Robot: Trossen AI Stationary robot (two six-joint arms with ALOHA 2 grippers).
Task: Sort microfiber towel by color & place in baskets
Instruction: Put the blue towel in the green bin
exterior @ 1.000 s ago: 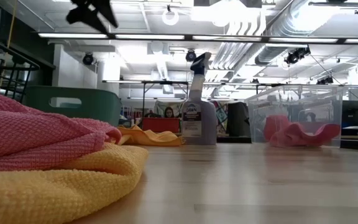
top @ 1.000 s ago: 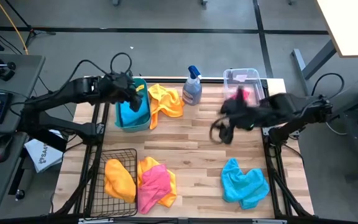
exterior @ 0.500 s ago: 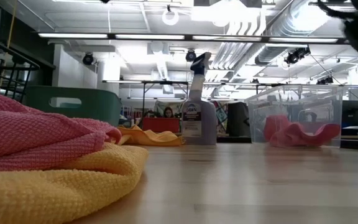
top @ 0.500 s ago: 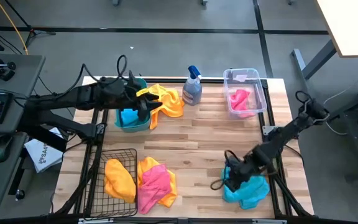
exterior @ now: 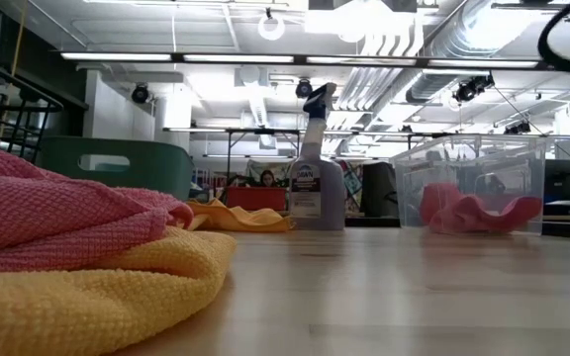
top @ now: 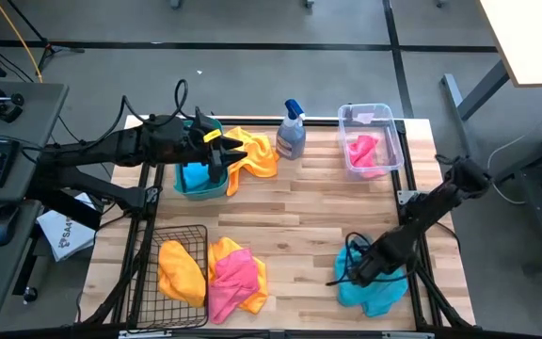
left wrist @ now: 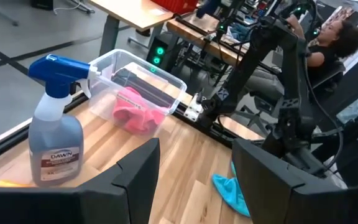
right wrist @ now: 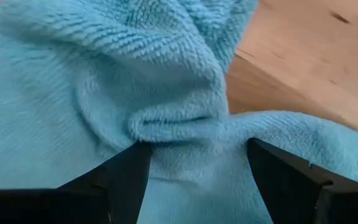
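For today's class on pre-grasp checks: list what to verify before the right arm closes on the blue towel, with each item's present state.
1. Right end effector over the blue towel: ok.
2. Fingers open, straddling a raised fold: ok.
3. Teal tub free to receive it: not ok, the left end effector hangs over it.
4. Left end effector empty: ok, open.
5. Pink towel already in the clear bin: ok.
6. Pads touching the cloth: cannot tell.

The right gripper (top: pixel 365 268) sits low on the blue towel (top: pixel 373 282). Bare table (top: pixel 299 217) lies open on its left side. No obstacle stands near.
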